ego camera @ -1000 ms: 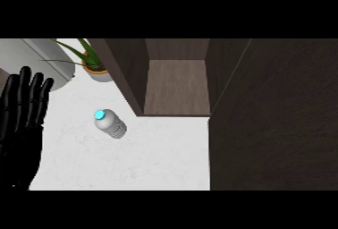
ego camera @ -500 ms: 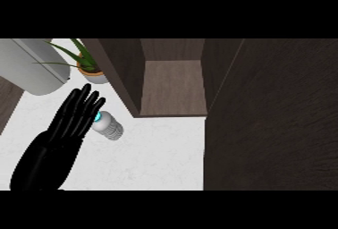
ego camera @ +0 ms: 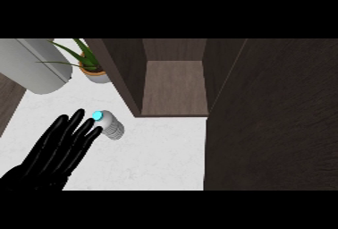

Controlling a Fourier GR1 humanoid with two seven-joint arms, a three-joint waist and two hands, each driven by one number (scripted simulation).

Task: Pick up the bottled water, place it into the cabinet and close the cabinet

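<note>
One black hand — the robot's left — reaches up from the head view's lower left, fingers straight and spread, holding nothing. Bottled water stands on the white tabletop just beside the fingertips, near the open cabinet.

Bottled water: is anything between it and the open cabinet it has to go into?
Nothing visible does. The bottled water stands on the white counter, beside the left hand. The open cabinet lies up and to its right, with bare counter between. The potted plant stands off to the side.
</note>
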